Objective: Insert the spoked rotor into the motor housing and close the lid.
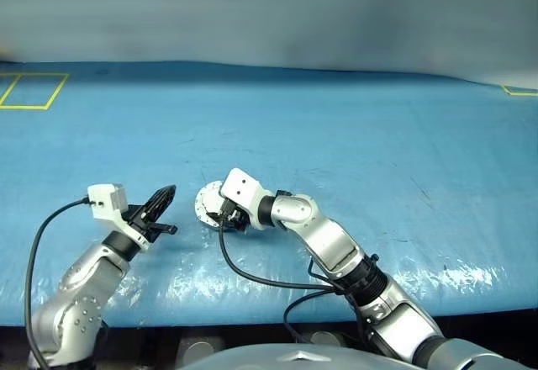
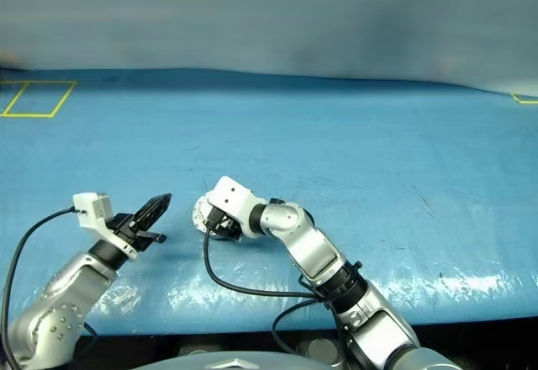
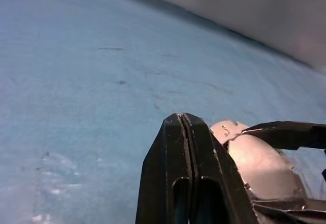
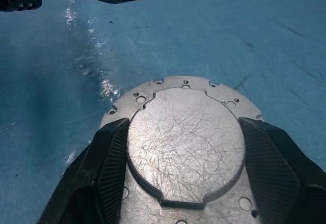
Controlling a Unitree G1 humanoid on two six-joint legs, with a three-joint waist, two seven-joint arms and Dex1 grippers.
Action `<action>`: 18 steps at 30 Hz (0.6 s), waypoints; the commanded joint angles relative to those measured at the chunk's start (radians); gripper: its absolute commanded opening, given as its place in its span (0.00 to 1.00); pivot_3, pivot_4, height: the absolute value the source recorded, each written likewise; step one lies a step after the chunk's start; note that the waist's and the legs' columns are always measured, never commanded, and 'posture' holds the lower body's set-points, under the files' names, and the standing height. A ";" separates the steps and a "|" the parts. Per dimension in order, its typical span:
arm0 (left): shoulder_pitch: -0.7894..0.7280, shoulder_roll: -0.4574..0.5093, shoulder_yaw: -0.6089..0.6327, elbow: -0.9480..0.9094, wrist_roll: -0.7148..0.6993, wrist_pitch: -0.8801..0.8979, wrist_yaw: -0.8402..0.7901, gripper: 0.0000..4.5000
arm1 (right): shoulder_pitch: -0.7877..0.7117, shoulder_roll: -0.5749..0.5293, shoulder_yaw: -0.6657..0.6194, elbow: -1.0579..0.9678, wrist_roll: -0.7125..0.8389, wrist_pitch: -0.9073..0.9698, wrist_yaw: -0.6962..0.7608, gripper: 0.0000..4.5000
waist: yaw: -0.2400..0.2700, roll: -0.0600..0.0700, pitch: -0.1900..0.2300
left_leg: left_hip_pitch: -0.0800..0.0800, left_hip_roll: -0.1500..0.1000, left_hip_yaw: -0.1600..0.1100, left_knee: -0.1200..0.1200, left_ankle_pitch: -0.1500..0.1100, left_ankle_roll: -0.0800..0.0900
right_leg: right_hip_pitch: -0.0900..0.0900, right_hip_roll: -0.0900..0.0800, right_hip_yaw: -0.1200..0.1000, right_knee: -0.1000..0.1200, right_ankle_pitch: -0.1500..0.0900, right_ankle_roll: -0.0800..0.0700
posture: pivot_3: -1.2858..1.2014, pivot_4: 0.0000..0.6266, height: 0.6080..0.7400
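The lid [image 4: 186, 142] lies flat on the blue table, its plain scratched face and raised round boss turned up; it is also seen as a small silver disc [image 1: 206, 202] at centre-left. My right gripper [image 4: 184, 124] reaches over it from the right, with one black finger [image 4: 109, 158] pressed against each side of the boss. My left gripper [image 1: 168, 192] hovers above the table just left of the lid, fingers [image 3: 181, 132] shut together and empty. The motor housing and the spoked rotor are hidden under the lid.
A blue cover spans the whole table [image 1: 336, 134]. Yellow tape marks lie at the far left [image 1: 34, 91] and far right [image 1: 521, 91]. A black cable [image 1: 252, 277] loops from my right wrist along the table's near edge.
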 commanded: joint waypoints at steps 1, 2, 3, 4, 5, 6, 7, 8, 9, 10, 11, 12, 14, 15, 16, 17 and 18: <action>-0.071 0.040 0.019 0.059 -0.055 0.091 -0.025 0.00 | 0.012 0.001 0.001 0.028 -0.013 0.008 -0.012 0.67 | -0.001 0.000 0.000 | 0.000 0.000 0.000 0.000 0.000 0.000 | 0.000 0.000 0.000 0.000 0.000 0.000 | 0.52 0.24 1.00; -0.095 0.060 -0.004 0.077 -0.044 0.112 -0.047 0.00 | 0.013 0.005 0.000 0.029 -0.013 0.007 -0.014 0.67 | -0.002 0.000 0.000 | 0.000 0.000 0.000 0.000 0.000 0.000 | 0.000 0.000 0.000 0.000 0.000 0.000 | 0.52 0.24 1.00; -0.111 0.072 -0.019 0.087 -0.032 0.127 -0.063 0.00 | 0.013 0.007 -0.001 0.030 -0.013 0.006 -0.015 0.67 | -0.002 0.000 0.000 | 0.000 0.000 0.000 0.000 0.000 0.000 | 0.000 0.000 0.000 0.000 0.000 0.000 | 0.52 0.24 1.00; -0.128 0.090 -0.047 0.097 -0.011 0.144 -0.083 0.00 | 0.013 0.009 -0.002 0.031 -0.012 0.006 -0.016 0.67 | -0.003 0.000 0.000 | 0.000 0.000 0.000 0.000 0.000 0.000 | 0.000 0.000 0.000 0.000 0.000 0.000 | 0.52 0.24 1.00; -0.137 0.101 -0.065 0.103 0.002 0.155 -0.098 0.00 | 0.014 0.011 -0.001 0.031 -0.013 0.005 -0.016 0.67 | -0.003 0.000 0.000 | 0.000 0.000 0.000 -0.001 0.000 0.000 | 0.000 0.000 0.000 0.000 0.000 0.000 | 0.52 0.24 1.00; -0.143 0.107 -0.076 0.108 0.011 0.163 -0.107 0.00 | 0.015 0.011 -0.001 0.030 -0.013 0.005 -0.016 0.67 | -0.003 0.000 0.000 | 0.000 0.000 0.000 -0.001 0.000 0.000 | 0.000 0.000 0.000 0.000 0.000 0.000 | 0.52 0.24 1.00; -0.153 0.113 -0.096 0.116 0.026 0.169 -0.119 0.00 | 0.016 0.012 0.000 0.030 -0.013 0.005 -0.017 0.67 | -0.003 0.000 0.000 | 0.000 0.000 0.000 -0.001 0.000 -0.001 | -0.001 0.000 0.000 0.000 0.000 0.000 | 0.52 0.24 1.00; -0.160 0.116 -0.107 0.122 0.036 0.173 -0.128 0.00 | 0.017 0.012 0.000 0.029 -0.013 0.005 -0.017 0.67 | -0.003 0.000 0.000 | 0.000 0.000 0.000 -0.001 0.000 -0.001 | -0.001 0.000 0.000 0.000 0.000 0.000 | 0.52 0.24 1.00; -0.168 0.114 -0.116 0.130 0.045 0.178 -0.135 0.00 | 0.019 0.012 0.001 0.029 -0.014 0.005 -0.017 0.67 | -0.003 0.000 0.000 | 0.000 0.000 0.000 -0.001 0.000 -0.001 | -0.001 0.000 0.000 0.000 0.000 0.000 | 0.52 0.24 1.00; -0.172 0.112 -0.121 0.135 0.051 0.181 -0.141 0.00 | 0.020 0.012 0.002 0.028 -0.014 0.006 -0.017 0.67 | -0.003 0.000 0.000 | 0.000 0.000 0.000 -0.001 0.000 -0.001 | -0.001 0.000 0.000 0.000 0.000 0.000 | 0.52 0.24 1.00; -0.175 0.110 -0.122 0.138 0.056 0.184 -0.144 0.00 | 0.021 0.011 0.002 0.026 -0.015 0.006 -0.018 0.67 | -0.003 0.000 0.000 | 0.000 0.000 0.000 -0.001 0.000 -0.001 | -0.001 0.000 0.000 0.000 0.000 0.000 | 0.52 0.24 1.00; -0.177 0.116 -0.133 0.139 0.073 0.190 -0.144 0.00 | 0.023 0.011 0.003 0.025 -0.015 0.007 -0.018 0.67 | -0.003 0.000 0.000 | 0.000 0.000 0.000 -0.001 0.000 -0.001 | -0.001 0.000 0.000 0.000 0.000 0.000 | 0.52 0.24 1.00; -0.177 0.127 -0.151 0.139 0.099 0.205 -0.153 0.00 | 0.024 0.011 0.004 0.022 -0.014 0.009 -0.018 0.67 | -0.002 0.000 0.000 | 0.000 0.000 0.000 -0.001 0.001 -0.001 | -0.001 0.000 0.000 0.000 0.000 0.000 | 0.52 0.24 1.00; -0.177 0.130 -0.156 0.138 0.107 0.210 -0.158 0.00 | 0.025 0.011 0.004 0.021 -0.014 0.009 -0.018 0.67 | -0.002 0.000 0.000 | 0.000 0.000 0.000 -0.001 0.001 -0.001 | -0.001 0.000 0.000 0.000 0.000 0.000 | 0.52 0.24 1.00; -0.174 0.139 -0.169 0.137 0.123 0.218 -0.162 0.00 | 0.025 0.011 0.005 0.021 -0.014 0.010 -0.018 0.67 | -0.002 0.001 0.000 | 0.000 0.000 0.000 -0.001 0.001 -0.001 | -0.001 0.000 0.000 0.000 0.000 0.000 | 0.52 0.24 1.00; -0.171 0.146 -0.180 0.136 0.134 0.224 -0.168 0.00 | 0.025 0.012 0.005 0.020 -0.013 0.011 -0.018 0.67 | -0.002 0.001 0.000 | 0.000 0.000 0.000 -0.001 0.001 -0.001 | -0.001 0.000 0.000 0.000 0.000 0.000 | 0.52 0.24 1.00; -0.168 0.145 -0.183 0.133 0.136 0.230 -0.172 0.00 | 0.025 0.014 0.005 0.020 -0.012 0.011 -0.019 0.67 | -0.002 0.001 -0.001 | 0.000 0.000 0.000 -0.001 0.000 -0.001 | -0.001 0.000 0.000 0.000 0.000 0.000 | 0.52 0.24 1.00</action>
